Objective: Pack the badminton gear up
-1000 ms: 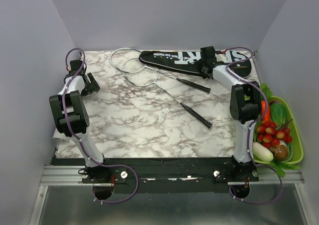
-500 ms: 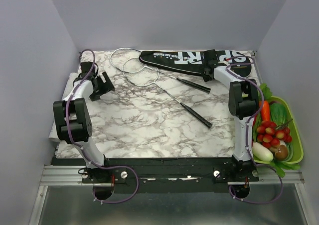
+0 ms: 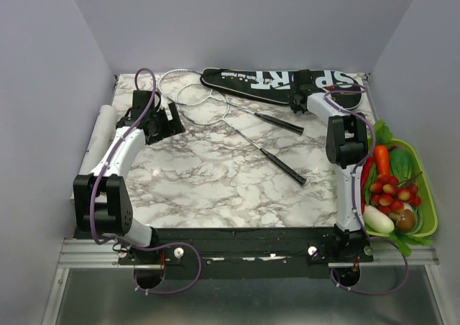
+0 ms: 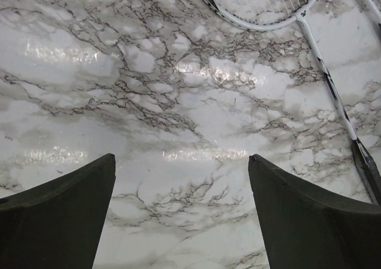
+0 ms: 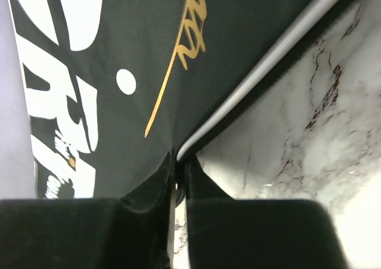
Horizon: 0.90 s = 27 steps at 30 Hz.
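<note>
"What is different on the left?"

"The left arm is no longer folded at the worktop's (image 3: 215, 174) left edge. It now reaches inward, so the left tool (image 3: 171, 116) sits just beside the rackets' hoops (image 3: 205, 98). A pale roll (image 3: 100, 134) along that left edge now shows."

"And on the right?"

"The right tool (image 5: 178, 162) is down from a wide gape to a pinch on the bag (image 3: 244, 80). The bag lies closer to the far edge, and more of its white lettering is showing."
</note>
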Each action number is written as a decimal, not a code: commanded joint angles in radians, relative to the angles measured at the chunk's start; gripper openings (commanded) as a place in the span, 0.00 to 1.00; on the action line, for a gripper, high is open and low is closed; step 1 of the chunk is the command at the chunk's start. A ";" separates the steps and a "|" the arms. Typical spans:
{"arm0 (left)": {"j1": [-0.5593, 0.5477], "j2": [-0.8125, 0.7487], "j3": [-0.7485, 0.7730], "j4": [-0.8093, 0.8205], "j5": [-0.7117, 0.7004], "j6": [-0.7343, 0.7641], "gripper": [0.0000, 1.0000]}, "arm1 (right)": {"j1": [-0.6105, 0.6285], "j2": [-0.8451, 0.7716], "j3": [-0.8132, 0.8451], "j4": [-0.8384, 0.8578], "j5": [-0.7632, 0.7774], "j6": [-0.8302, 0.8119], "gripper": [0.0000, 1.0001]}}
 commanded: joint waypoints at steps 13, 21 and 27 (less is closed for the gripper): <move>-0.021 -0.226 -0.106 -0.043 0.040 0.092 0.99 | -0.021 -0.175 -0.053 0.170 -0.001 -0.179 0.01; -0.027 -0.319 -0.077 -0.058 0.025 0.120 0.99 | -0.009 -0.406 -0.138 0.258 -0.255 -0.245 0.01; -0.035 -0.399 -0.052 -0.075 0.104 0.112 0.99 | 0.074 -0.562 -0.284 0.299 -0.351 -0.375 0.01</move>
